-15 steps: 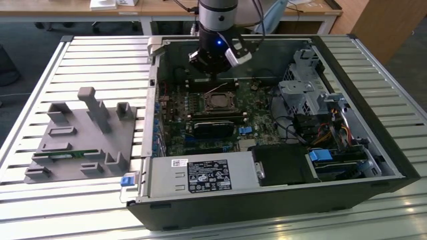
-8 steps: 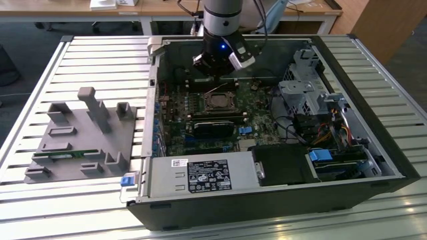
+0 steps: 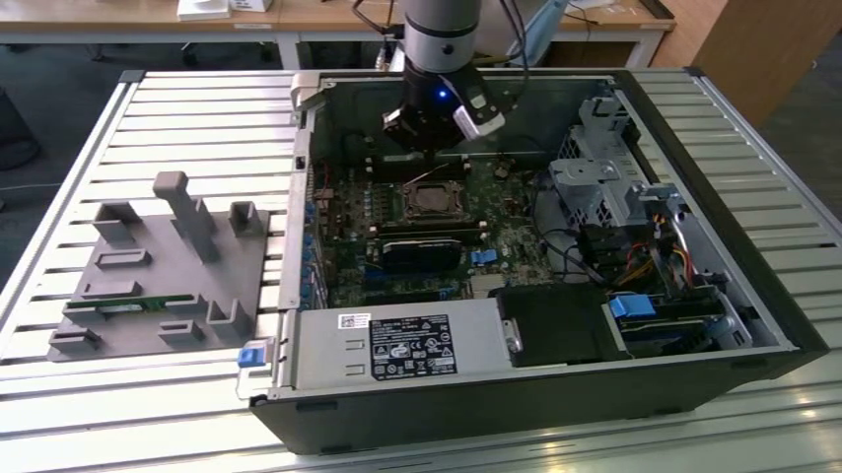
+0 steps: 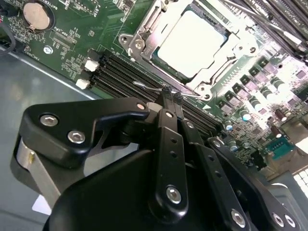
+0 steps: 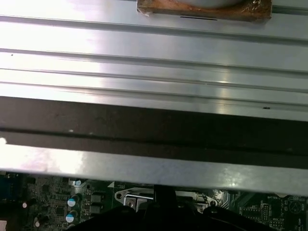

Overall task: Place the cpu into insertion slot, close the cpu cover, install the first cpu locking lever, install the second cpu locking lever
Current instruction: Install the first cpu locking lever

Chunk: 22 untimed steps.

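The cpu [image 4: 191,41] lies flat in the insertion slot [image 3: 432,202] on the green board, its pale metal top showing. The silvery cpu cover [image 4: 142,36] is down around it as a frame. A thin wire locking lever [image 4: 147,86] runs along the near side of the socket, beside the memory slots. My gripper [image 4: 170,95] is shut, its black fingers [image 4: 166,115] pressed together, and their tips sit right at the lever's end. In the exterior view the gripper [image 3: 421,148] hangs just behind the socket inside the case. The socket rim [image 5: 139,196] shows beyond the case wall.
The open computer case [image 3: 736,296] encloses the board, with long black memory slots [image 4: 120,72], a black card [image 3: 428,251], a power supply [image 3: 394,345] and a drive cage [image 3: 593,182]. A grey fixture [image 3: 158,276] stands on the slatted table [image 3: 132,414].
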Each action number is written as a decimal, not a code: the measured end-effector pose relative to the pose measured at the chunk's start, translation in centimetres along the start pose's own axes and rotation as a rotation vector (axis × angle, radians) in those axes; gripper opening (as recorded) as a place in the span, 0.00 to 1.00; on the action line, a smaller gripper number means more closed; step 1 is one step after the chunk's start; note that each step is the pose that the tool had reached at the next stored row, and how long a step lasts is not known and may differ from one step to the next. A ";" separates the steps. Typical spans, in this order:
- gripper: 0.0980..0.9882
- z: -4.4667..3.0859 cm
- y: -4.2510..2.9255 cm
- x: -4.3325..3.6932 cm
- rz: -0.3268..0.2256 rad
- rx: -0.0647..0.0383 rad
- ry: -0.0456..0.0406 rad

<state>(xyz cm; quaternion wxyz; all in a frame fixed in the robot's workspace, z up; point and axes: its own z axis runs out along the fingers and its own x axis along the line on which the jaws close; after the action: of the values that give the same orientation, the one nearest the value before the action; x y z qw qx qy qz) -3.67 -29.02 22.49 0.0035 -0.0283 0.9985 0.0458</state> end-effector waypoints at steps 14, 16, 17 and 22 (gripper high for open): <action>0.01 0.74 0.14 -0.61 0.000 0.000 -0.0001; 0.01 0.78 0.13 -0.64 0.000 0.000 0.0000; 0.01 0.81 0.13 -0.65 0.000 0.000 0.0000; 0.01 0.97 0.11 -0.78 0.000 0.000 0.0000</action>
<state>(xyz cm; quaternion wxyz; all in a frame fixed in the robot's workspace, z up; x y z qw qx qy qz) -2.89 -28.78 21.54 0.0035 -0.0284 0.9985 0.0459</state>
